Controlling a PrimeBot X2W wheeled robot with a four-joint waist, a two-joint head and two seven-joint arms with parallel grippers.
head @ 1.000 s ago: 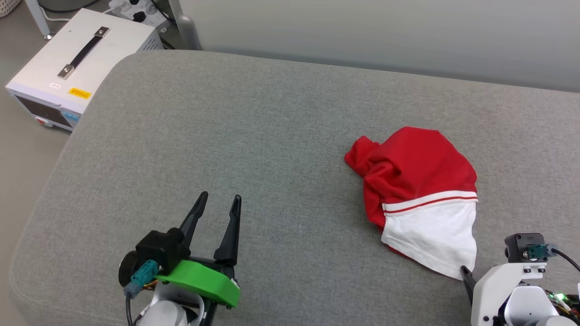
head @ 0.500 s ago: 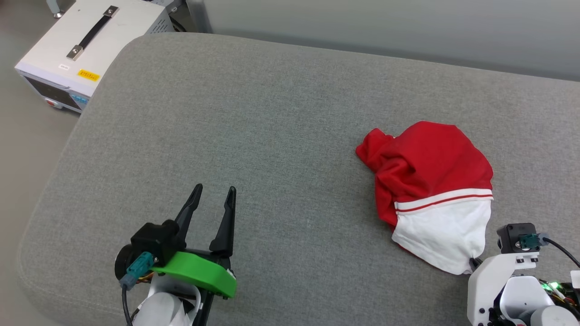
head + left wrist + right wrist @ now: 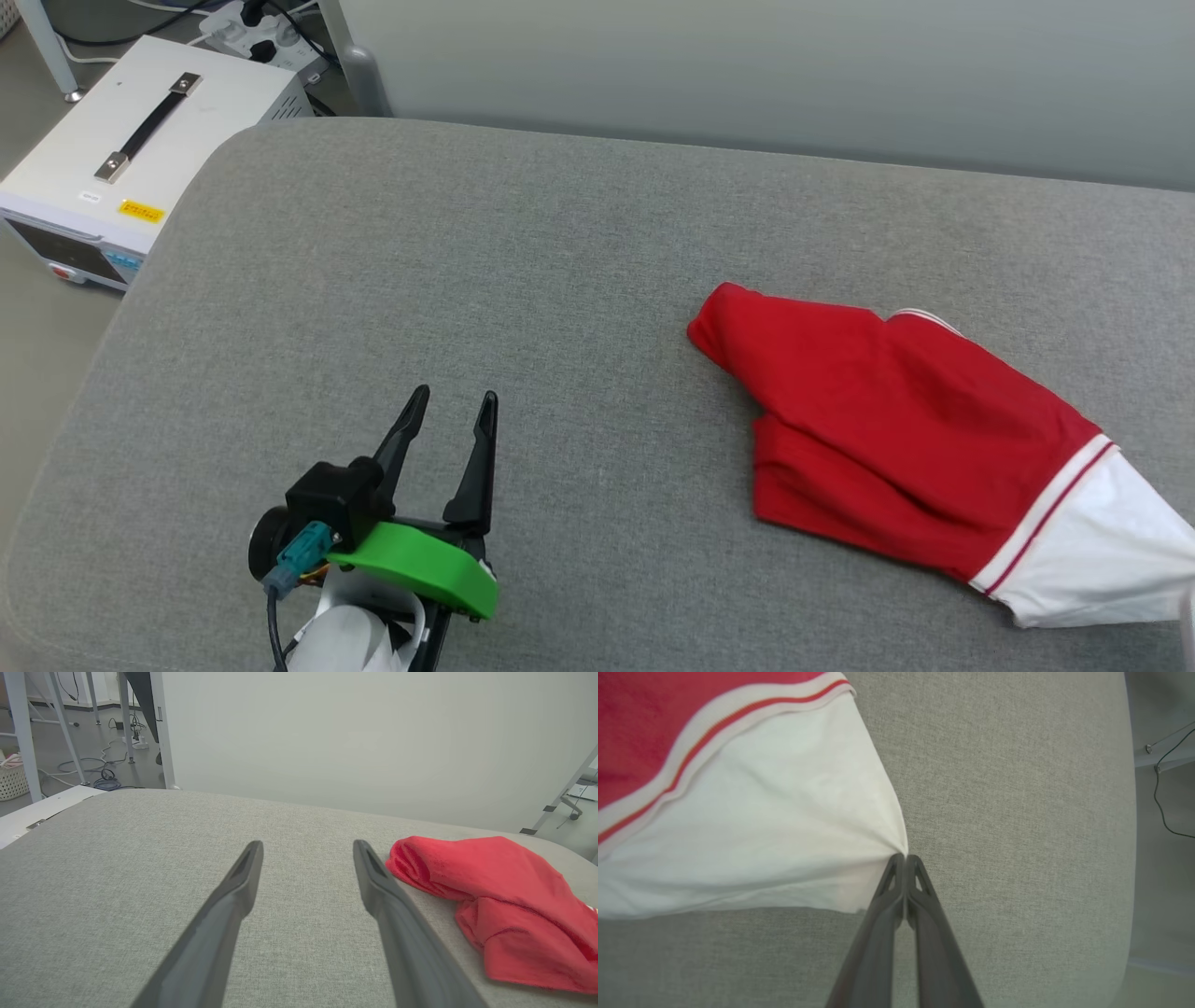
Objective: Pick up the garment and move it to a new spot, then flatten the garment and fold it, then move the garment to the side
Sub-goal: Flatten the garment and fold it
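The garment (image 3: pixel 896 439), red with a white sleeve and a red-and-white stripe, lies stretched toward the lower right of the grey cushion (image 3: pixel 523 280). In the right wrist view my right gripper (image 3: pixel 905 857) is shut on the tip of the white sleeve (image 3: pixel 784 826), which is pulled into a taut point. My left gripper (image 3: pixel 453 403) stands open at the lower left of the head view, well left of the garment and holding nothing. In the left wrist view my left gripper (image 3: pixel 306 847) points across the cushion with the red garment (image 3: pixel 504 896) to its right.
A white box (image 3: pixel 121 177) with a black handle stands on the floor past the cushion's far left corner, by cables and a metal leg (image 3: pixel 350 56). A pale wall (image 3: pixel 747 75) runs behind the cushion. The cushion's right edge (image 3: pixel 1129 858) drops off beside my right gripper.
My right gripper has shut on the white sleeve's tip and pulled it to the lower right, drawing the bunched garment out long. The head camera shifted. My left gripper stays open.
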